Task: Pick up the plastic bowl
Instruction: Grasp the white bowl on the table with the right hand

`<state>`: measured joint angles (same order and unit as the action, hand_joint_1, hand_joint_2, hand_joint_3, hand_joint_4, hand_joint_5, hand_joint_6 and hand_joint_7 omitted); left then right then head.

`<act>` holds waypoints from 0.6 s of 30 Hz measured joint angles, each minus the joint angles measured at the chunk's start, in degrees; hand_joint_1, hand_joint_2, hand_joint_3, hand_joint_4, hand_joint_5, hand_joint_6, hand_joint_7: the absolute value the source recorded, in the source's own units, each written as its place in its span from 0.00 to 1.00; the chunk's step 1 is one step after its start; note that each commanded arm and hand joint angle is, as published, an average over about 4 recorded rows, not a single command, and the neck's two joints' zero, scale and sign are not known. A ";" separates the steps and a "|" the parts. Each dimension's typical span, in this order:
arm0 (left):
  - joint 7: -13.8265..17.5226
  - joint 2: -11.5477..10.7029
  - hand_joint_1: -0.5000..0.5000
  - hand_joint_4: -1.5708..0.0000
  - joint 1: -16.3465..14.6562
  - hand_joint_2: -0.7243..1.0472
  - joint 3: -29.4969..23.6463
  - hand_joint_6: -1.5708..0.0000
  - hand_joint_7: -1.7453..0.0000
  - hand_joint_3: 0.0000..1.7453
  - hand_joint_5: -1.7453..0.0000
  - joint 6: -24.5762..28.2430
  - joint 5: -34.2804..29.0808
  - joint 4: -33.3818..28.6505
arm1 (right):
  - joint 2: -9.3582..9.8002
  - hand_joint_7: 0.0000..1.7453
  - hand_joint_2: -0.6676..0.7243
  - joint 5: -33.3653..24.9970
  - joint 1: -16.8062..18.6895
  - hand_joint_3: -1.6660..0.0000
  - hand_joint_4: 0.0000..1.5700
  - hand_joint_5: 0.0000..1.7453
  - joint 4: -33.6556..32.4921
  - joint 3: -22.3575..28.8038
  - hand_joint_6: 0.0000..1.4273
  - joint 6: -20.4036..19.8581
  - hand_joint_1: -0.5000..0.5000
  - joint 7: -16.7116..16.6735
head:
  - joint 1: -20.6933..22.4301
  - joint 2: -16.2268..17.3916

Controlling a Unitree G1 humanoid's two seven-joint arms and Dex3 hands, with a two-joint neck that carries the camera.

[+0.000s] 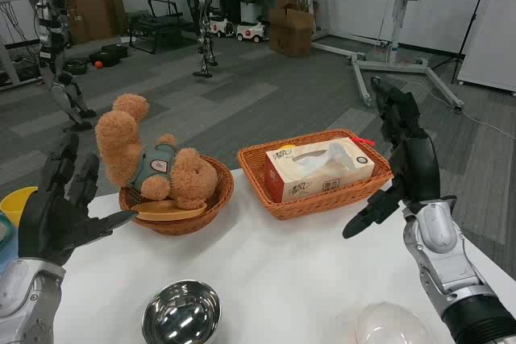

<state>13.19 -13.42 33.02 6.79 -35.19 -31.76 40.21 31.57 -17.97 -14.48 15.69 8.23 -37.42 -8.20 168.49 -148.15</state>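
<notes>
Right at the bottom edge sits the clear plastic bowl [393, 325], cut off so only its top half shows. It lies on the white table [290, 271], just beside the right arm. One shiny metal bowl [181, 312] sits to its left. The right hand [403, 159] is raised, fingers spread, holding nothing. The left hand [60, 207] is spread and empty too. Two woven baskets stand behind: a round basket [214, 199] with one teddy bear [153, 163], and a long basket [314, 199] with one tissue box [318, 168], its writing too small to read.

Clear plastic bowl [393, 325] sits upright on white table, bottom edge, partly cut off.
</notes>
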 measured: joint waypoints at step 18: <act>-12.32 5.50 0.00 1.00 -8.20 0.90 -6.18 1.00 1.00 0.00 1.00 -3.74 8.54 -20.48 | -1.04 0.00 0.64 -4.48 -11.95 1.00 0.00 0.00 -3.54 -18.07 0.00 1.55 0.17 1.22 | 3.92 1.94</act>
<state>0.87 -7.92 24.83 0.61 -38.93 -23.22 19.73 30.53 -22.45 -26.43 12.15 -9.84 -35.87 -6.97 172.41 -146.21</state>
